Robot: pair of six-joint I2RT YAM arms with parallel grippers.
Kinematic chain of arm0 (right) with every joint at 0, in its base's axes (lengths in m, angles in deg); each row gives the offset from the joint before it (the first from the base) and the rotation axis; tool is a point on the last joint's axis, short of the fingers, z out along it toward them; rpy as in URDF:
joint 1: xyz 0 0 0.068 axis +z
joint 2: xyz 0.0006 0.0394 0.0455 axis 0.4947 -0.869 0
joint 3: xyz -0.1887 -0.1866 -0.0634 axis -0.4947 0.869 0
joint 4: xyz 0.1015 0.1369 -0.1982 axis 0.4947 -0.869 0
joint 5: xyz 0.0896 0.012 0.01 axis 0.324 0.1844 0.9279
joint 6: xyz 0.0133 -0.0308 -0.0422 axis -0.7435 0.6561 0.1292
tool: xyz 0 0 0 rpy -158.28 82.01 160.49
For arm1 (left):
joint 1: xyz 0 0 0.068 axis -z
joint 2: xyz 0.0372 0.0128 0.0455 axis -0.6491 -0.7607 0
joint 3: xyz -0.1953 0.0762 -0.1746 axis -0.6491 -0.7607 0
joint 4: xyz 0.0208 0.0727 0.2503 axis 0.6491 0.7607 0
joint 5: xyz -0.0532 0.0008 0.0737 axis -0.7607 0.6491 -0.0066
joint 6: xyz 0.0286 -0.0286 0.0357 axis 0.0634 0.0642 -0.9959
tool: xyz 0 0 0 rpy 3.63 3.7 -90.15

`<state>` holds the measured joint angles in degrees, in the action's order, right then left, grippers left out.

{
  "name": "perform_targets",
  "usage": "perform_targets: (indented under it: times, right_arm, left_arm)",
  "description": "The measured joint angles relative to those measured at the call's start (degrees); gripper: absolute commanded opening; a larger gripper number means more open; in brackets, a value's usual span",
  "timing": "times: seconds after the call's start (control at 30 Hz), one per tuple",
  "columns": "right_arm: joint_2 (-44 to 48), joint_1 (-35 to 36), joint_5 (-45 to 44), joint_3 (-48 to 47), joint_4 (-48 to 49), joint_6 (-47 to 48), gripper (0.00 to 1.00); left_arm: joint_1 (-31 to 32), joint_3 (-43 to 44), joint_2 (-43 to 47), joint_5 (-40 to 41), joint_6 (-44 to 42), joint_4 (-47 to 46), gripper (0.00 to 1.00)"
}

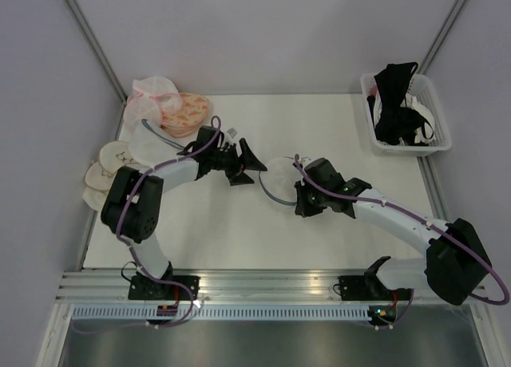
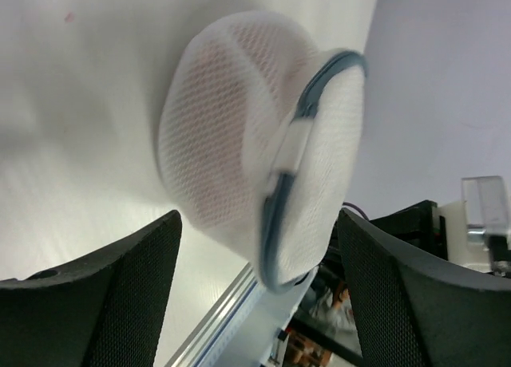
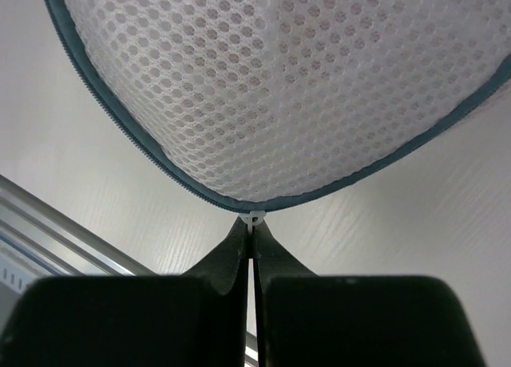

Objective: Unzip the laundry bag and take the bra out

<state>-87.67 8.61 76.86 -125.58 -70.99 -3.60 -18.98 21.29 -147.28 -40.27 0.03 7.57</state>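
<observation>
The laundry bag, a round white mesh dome with a grey-blue zipper rim, lies mid-table. My right gripper is at its right edge, shut on the small white zipper pull at the rim. The mesh fills the right wrist view above the tips. My left gripper stands open just left of the bag. In the left wrist view the laundry bag sits ahead of the left gripper, clear of both fingers. A faint pink tint of the bra shows through the mesh; its shape is hidden.
A white basket holding black bras stands at the back right. A pink mesh pouch and an orange patterned bra lie at the back left, cream padded cups along the left edge. An aluminium rail borders the near edge.
</observation>
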Motion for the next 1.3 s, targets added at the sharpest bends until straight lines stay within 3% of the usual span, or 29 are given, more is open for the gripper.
perform_targets:
  times: [0.3, 0.43, 0.67, 0.77, 0.8, 0.9, 0.97, 1.3]
  right_arm:
    - [0.0, 0.0, 11.3, 0.2, 5.4, -0.7, 0.01]
    - [0.0, 0.0, 15.6, 0.8, 7.3, -1.0, 0.01]
    - [0.0, 0.0, 18.1, 0.9, 8.2, -1.0, 0.00]
    - [0.0, 0.1, 18.9, 0.9, 9.0, -1.0, 0.00]
    - [0.0, 0.2, 19.2, 1.0, 9.2, -1.0, 0.00]
    - [0.0, 0.5, 19.6, 1.1, 9.3, -0.9, 0.00]
    - [0.0, 0.6, 19.6, 1.1, 9.3, -0.9, 0.00]
    - [0.0, 0.7, 11.2, 0.7, 1.7, 1.2, 0.01]
  left_arm:
    - [4.7, -14.7, 20.8, 11.5, 4.5, 0.9, 0.88]
    - [9.9, -17.6, 21.6, 12.9, 8.2, -1.9, 0.88]
    - [13.8, -18.6, 17.7, 13.6, 13.8, -6.9, 0.85]
    - [14.4, -18.9, 17.1, 13.9, 15.3, -8.5, 0.68]
    - [14.5, -18.9, 16.9, 13.9, 15.8, -9.0, 0.48]
    - [14.5, -18.8, 15.7, 14.0, 17.0, -10.9, 0.16]
    - [14.5, -18.5, 14.8, 13.9, 17.3, -11.5, 0.03]
    - [13.5, -14.5, 12.2, 11.8, 15.7, -10.8, 0.02]
